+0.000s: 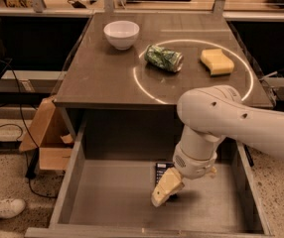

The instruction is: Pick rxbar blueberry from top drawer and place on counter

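The top drawer [107, 197] is pulled open below the counter [102, 78]. The rxbar blueberry [162, 168], a dark navy wrapper, lies flat on the drawer floor near the middle. Only its far end shows; the rest is hidden by my wrist. My gripper [164, 189] points down-left inside the drawer, its tip close to the floor just in front of the bar. The white arm [221, 118] reaches in from the right. The counter carries a thin white ring [142, 86].
On the counter stand a white bowl [121, 33], a dented green can [163, 58] and a yellow sponge [216, 62]. A cardboard box [45, 133] and cables sit on the floor to the left. A shoe [0, 209] shows at the lower left.
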Action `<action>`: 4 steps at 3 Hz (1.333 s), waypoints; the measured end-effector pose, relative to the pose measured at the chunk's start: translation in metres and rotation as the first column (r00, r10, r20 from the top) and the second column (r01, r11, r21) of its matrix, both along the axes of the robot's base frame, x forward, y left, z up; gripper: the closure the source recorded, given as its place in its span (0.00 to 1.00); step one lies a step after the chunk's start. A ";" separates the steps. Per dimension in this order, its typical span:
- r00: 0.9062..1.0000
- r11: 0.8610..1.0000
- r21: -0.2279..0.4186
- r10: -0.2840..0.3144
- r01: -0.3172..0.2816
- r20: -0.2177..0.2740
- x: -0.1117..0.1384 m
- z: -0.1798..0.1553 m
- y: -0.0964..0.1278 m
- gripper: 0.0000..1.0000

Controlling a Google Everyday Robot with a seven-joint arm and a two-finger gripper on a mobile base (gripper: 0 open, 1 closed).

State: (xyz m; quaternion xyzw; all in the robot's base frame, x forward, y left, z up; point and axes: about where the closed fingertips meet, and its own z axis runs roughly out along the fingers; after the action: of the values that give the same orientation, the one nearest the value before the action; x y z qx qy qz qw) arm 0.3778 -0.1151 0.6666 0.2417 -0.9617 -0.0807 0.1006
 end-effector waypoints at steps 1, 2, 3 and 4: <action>1.000 1.000 0.003 -0.004 0.004 -0.001 0.002 -0.003 0.000 0.00; 1.000 1.000 0.022 -0.004 0.004 -0.003 -0.010 -0.005 0.003 0.00; 1.000 0.998 0.057 -0.005 0.006 -0.012 -0.030 -0.005 0.004 0.00; 1.000 0.998 0.060 -0.007 0.007 -0.014 -0.032 -0.005 0.003 0.00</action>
State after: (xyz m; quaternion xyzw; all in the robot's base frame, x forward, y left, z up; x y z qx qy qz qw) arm 0.3456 -0.1118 0.6619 0.2407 -0.9590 -0.1114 0.0998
